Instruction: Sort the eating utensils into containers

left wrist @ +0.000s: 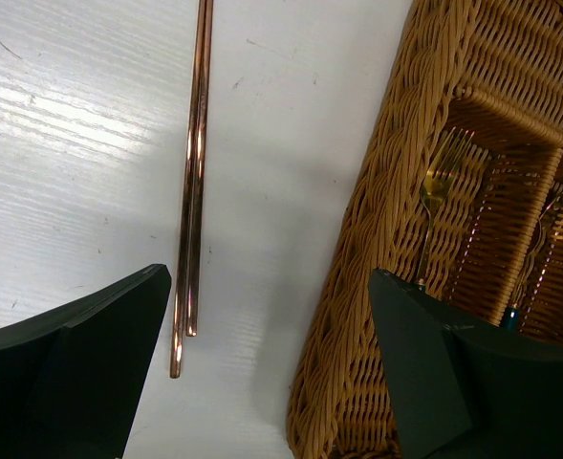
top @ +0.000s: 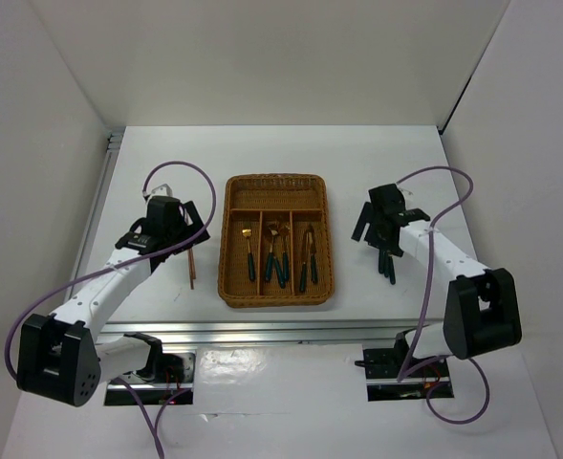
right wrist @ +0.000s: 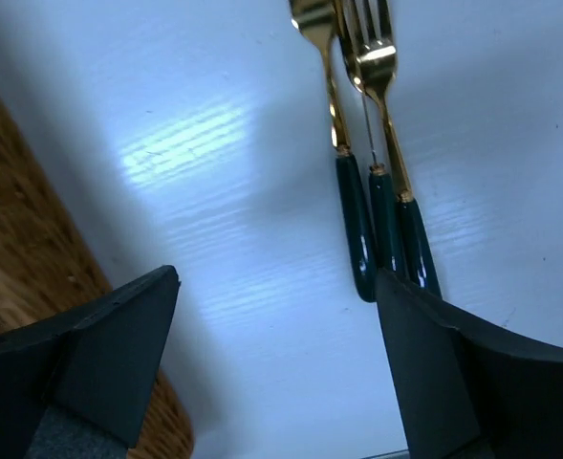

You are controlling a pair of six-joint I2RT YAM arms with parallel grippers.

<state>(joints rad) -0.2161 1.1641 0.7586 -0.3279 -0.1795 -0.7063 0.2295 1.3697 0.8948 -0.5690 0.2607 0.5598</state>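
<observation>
Eating utensils: part sorted, part loose.

Sorted lot: green-handled, gold-headed pieces are lying lengthwise in all three long slots of the wicker tray (top: 231,239), which is sitting on the table (top: 357,163) between the arms. One fork (left wrist: 437,182) is showing in the slot nearest the left arm.

Loose lot A: two copper chopsticks (left wrist: 195,172) are lying side by side, touching, just outside the tray's left wall and roughly parallel to it.

Loose lot B: three green-handled pieces (right wrist: 377,215) are lying bunched, handles touching, right of the tray. At least one is a fork.

Left gripper (left wrist: 267,287): hovering over the near ends of the chopsticks, fingers wide apart and empty. The rods are sitting close to the finger farther from the tray, not centred.

Right gripper (right wrist: 276,277): hovering beside lot B, fingers spread and empty, with the handles lying by its finger farther from the tray.

Handling note (judgement): both arms appear to be lining up a pick.
- Lot A: centre the pair between the fingers, grip nearer mid-length so the rods are not tipping, and bring the fingertips right down to the tabletop. The crosswise slot (top: 275,194) is the likely destination.
- Lot B: take the outermost piece alone, since the three are touching.
</observation>
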